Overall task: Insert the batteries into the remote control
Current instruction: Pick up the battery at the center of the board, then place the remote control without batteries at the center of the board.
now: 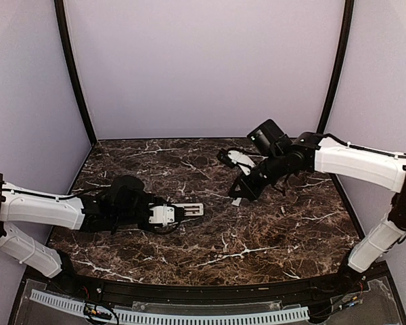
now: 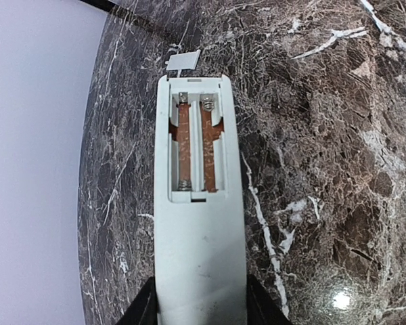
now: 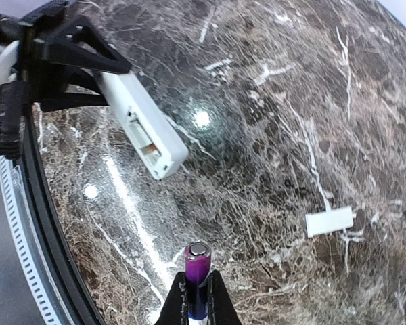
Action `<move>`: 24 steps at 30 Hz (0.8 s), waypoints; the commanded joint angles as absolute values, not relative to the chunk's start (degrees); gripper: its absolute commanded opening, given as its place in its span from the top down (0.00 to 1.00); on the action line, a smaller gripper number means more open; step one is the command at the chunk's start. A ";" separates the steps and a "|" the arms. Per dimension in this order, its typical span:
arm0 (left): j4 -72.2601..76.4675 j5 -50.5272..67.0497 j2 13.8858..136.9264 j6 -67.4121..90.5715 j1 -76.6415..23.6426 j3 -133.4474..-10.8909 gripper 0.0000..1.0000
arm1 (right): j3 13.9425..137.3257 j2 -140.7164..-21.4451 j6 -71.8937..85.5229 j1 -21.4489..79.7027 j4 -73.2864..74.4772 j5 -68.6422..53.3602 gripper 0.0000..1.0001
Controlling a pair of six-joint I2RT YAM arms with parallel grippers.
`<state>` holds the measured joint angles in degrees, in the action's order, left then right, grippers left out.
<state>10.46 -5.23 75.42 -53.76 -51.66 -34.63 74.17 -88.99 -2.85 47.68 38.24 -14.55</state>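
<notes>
Over the dark marble surface (image 1: 257, 237), the left fingers (image 2: 143, 308) are gripping the white remote control (image 2: 199, 237), whose open battery compartment (image 2: 196, 149) is sitting empty, while a small white cover (image 3: 329, 221) is lying on the surface and the right fingers (image 3: 176, 305) are pinching a purple battery (image 3: 197, 277).

Tabletop (image 1: 271, 237): dark brown marble pattern, white veins, glossy, a few glare spots. Plain lavender walls (image 1: 203, 61) on three sides. Black poles (image 1: 73, 68) at the back corners. White slotted strip (image 1: 189, 317) along the near edge.
</notes>
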 commanded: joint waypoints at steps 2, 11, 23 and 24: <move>13.10 -4.99 72.86 -55.37 -52.03 -33.75 1.00 | 69.60 -83.86 -15.58 48.16 28.96 -22.53 1.00; 9.07 -2.64 74.95 -51.58 -53.35 -35.06 1.00 | 61.17 -75.69 -33.70 48.16 15.89 -29.07 1.00; -4.16 4.56 89.29 -34.22 -54.18 -44.01 1.00 | 61.33 -77.24 -34.68 48.16 20.64 -27.02 1.00; -4.56 4.13 90.00 -34.20 -54.20 -44.47 1.00 | 61.96 -78.32 -34.09 48.16 22.09 -27.99 1.00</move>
